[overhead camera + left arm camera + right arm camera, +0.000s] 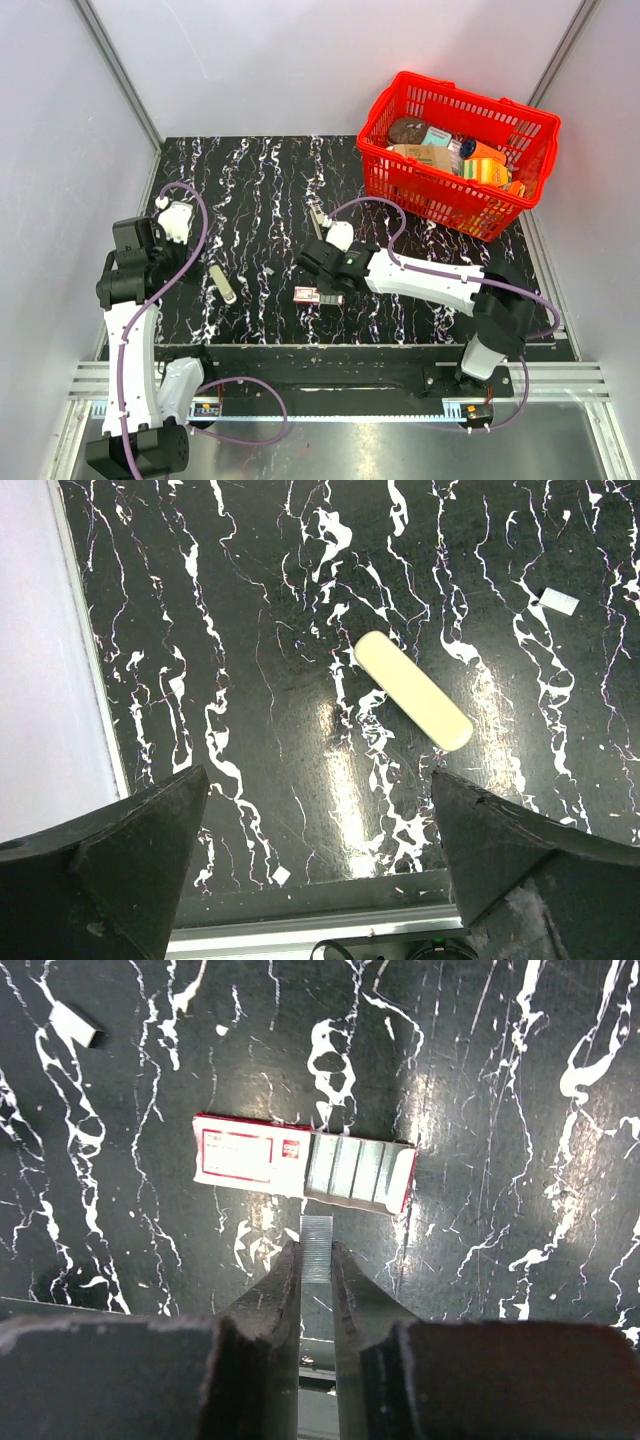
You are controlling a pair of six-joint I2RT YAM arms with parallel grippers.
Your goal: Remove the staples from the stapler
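- Matte black fingers of the right gripper [316, 1252] are clamped on a short silver strip of staples [317, 1232], a ribbed, shiny metal bar standing out past the fingertips.
- That strip's far end sits just beside the long side of a flat red-and-white cardboard staple box [245, 1155]. The box's sleeve is slid partly off, showing further glinting strips packed side by side in the tray.
- This box lies near the near edge of the black, white-veined marble-look table [250, 180], about midway along it.
- One small loose silver staple piece [78, 1025] lies apart from the box, further from the near edge.
- Wedge-shaped, rough black jaws of the left gripper [318, 780] stand wide apart, holding nothing.
- Beyond them, a cream plastic stapler with rounded ends [413, 690] lies flat and diagonal, smooth-skinned, toward the table's left edge.
- A slim grey metal piece [316, 215] rests near the table's middle.
- A red plastic lattice basket [420, 190] of packaged goods fills the far right corner.
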